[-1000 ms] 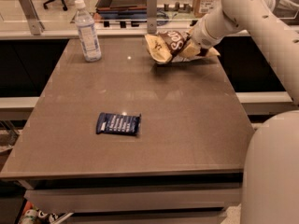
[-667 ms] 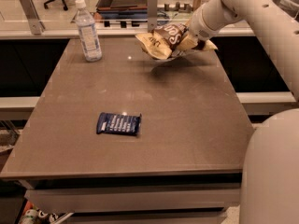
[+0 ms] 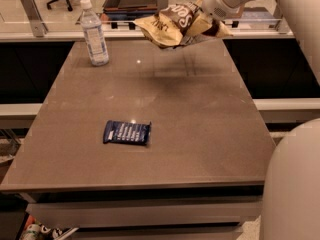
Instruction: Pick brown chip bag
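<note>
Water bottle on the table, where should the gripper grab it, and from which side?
Probably mid-body, from the picture's right: the water bottle stands upright, round and slim, and the gripper hangs that way, above the table's far edge, holding the brown chip bag.

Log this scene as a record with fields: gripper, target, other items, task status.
gripper: top of the view, over the far right part of the table, shut on the brown chip bag
brown chip bag: crinkled, held by its right end in the air, clear of the table
water bottle: upright, far left corner of the table
dark blue packet: lying flat, left of the table's middle, apart from everything else
task status: bag grasped and off the surface
</note>
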### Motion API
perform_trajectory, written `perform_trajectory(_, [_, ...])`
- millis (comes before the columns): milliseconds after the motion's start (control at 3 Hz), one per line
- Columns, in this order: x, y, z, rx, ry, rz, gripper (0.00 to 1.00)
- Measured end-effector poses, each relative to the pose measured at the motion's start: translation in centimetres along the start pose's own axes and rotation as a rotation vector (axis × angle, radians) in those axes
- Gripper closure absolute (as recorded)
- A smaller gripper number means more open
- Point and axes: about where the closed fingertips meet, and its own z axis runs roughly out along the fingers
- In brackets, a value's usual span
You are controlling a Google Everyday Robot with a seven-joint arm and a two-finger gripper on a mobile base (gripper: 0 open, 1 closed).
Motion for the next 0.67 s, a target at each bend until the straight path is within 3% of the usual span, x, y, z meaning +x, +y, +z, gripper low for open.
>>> perform_trajectory(667, [-4.7,-1.8,-4.2,0.082,-0.010,-0.089,1.00])
